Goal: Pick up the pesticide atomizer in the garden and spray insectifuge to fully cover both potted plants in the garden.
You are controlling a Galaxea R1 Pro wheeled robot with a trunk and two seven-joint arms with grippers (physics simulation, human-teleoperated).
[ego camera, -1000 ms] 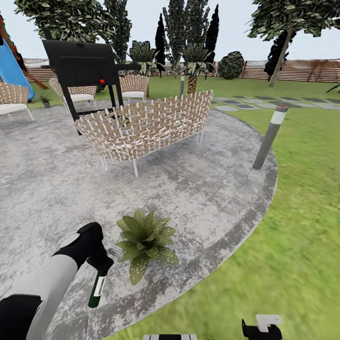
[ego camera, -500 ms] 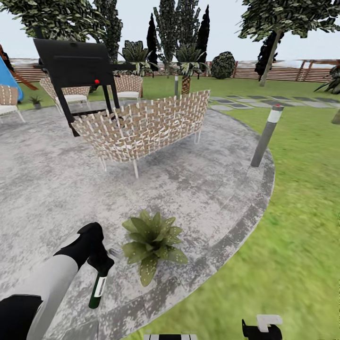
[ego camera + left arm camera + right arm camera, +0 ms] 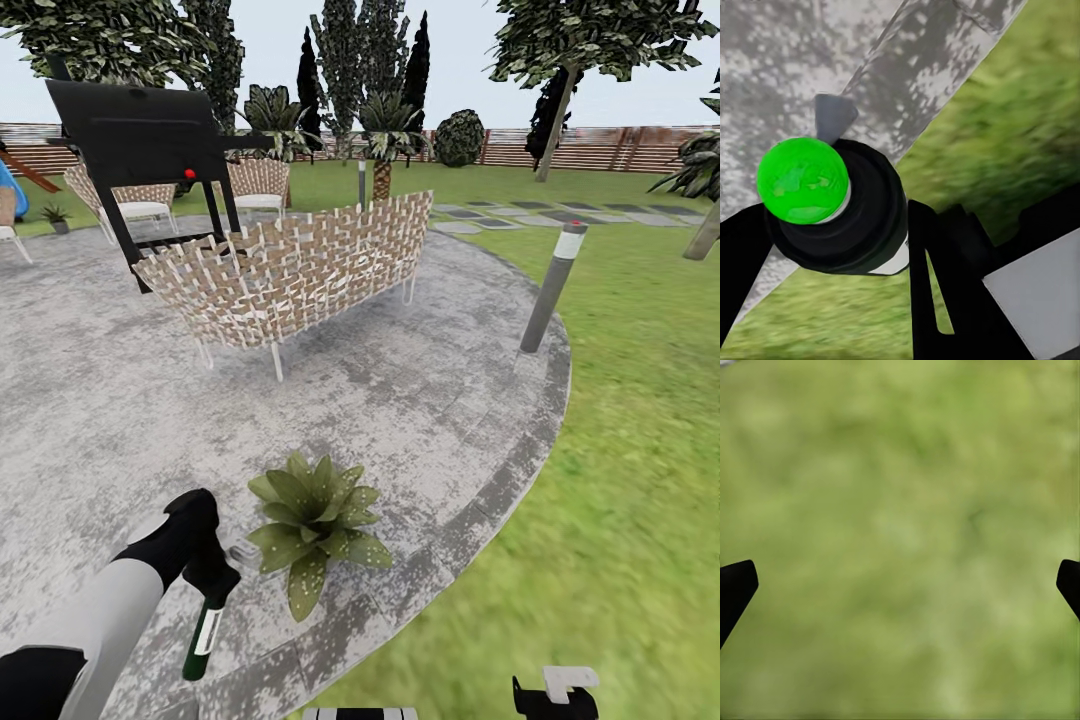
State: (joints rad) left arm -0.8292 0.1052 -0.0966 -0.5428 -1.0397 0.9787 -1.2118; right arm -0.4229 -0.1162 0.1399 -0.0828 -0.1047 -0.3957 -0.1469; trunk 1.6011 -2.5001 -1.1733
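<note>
Green-ended and white, the pesticide atomizer [image 3: 204, 632] hangs nearly upright, clamped in the left hand [image 3: 214, 583], with the potted plant [image 3: 312, 525] just beside it toward the robot's right, on the patio [image 3: 420, 400].

A home garden, outdoors under open sky: a round grey paved patio [image 3: 420, 400] fills the left and centre, with lawn [image 3: 640, 420] to its right. Wicker chairs [image 3: 285, 270] and a black grill [image 3: 140, 135] stand upper left; trees [image 3: 370, 50] and a slatted fence [image 3: 600, 148] line the top.
</note>
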